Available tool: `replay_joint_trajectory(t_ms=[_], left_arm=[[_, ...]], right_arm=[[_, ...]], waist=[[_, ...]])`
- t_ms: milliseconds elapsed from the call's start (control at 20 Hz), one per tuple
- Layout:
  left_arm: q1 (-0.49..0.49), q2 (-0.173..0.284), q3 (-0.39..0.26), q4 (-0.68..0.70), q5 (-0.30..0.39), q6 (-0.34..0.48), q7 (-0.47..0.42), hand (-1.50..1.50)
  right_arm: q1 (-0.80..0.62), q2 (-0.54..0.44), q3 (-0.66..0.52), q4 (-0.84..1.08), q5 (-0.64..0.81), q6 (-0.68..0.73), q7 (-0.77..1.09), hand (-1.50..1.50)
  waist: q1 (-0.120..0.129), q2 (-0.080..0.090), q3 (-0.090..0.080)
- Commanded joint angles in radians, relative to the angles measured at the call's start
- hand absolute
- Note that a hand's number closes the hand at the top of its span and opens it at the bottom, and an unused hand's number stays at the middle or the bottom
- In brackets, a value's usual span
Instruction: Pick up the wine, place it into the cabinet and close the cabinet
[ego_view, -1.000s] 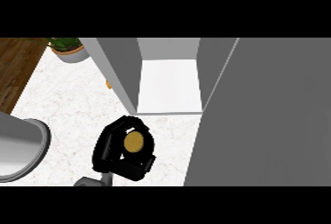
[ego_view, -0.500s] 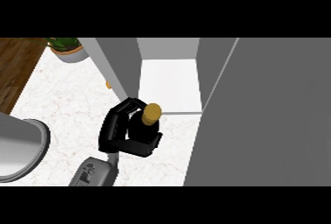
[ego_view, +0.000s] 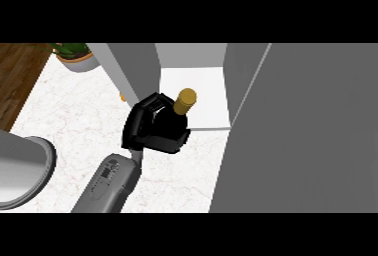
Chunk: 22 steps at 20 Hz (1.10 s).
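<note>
One wine bottle (ego_view: 179, 107), one black hand (ego_view: 151, 126) on one grey forearm (ego_view: 109, 182), one open cabinet (ego_view: 193, 90) with one door (ego_view: 303, 130), one potted plant (ego_view: 75, 55), and one grey round vessel (ego_view: 22, 172) at the left edge.

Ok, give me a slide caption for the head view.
Left hand carries wine bottle at open cabinet front.

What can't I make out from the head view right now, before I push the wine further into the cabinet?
- Wine bottle: only the gold-capped neck shows; the left hand curls round the body.
- Cabinet: its interior is mostly in view; depth unclear.
- Right hand: not in view.
- Grey round object: cut off by the left edge.
- Potted plant: cut off at the top.
</note>
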Motion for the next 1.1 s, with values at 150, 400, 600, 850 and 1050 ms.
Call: replay_joint_trajectory(t_ms=[150, 400, 600, 850, 1050], left_arm=[[-0.136, -0.002, -0.043, 0.146, 0.063, 0.069, -0.032, 1.5], [-0.193, -0.002, -0.018, 0.209, 0.087, 0.063, -0.035, 1.5], [-0.215, -0.002, -0.05, 0.24, 0.143, 0.1, -0.043, 1.5], [-0.228, -0.001, -0.061, 0.235, 0.143, 0.143, -0.012, 1.5], [-0.245, -0.001, -0.079, 0.274, 0.079, 0.227, -0.012, 1.5]], right_arm=[[0.109, -0.03, 0.028, -0.175, -0.014, 0.014, -0.04, -1.5], [0.091, -0.039, 0.019, -0.195, -0.014, 0.006, -0.006, -1.5], [0.079, 0.0, 0.039, -0.113, -0.025, 0.013, -0.066, -1.5], [0.096, -0.028, 0.031, -0.169, -0.059, 0.027, -0.058, -1.5], [0.1, -0.021, 0.043, -0.145, -0.071, 0.032, -0.094, -1.5]], waist=[[-0.012, 0.002, 0.001], [-0.024, 0.004, -0.001], [-0.027, 0.007, -0.001], [-0.054, 0.008, -0.001], [-0.068, 0.012, 0.0]])
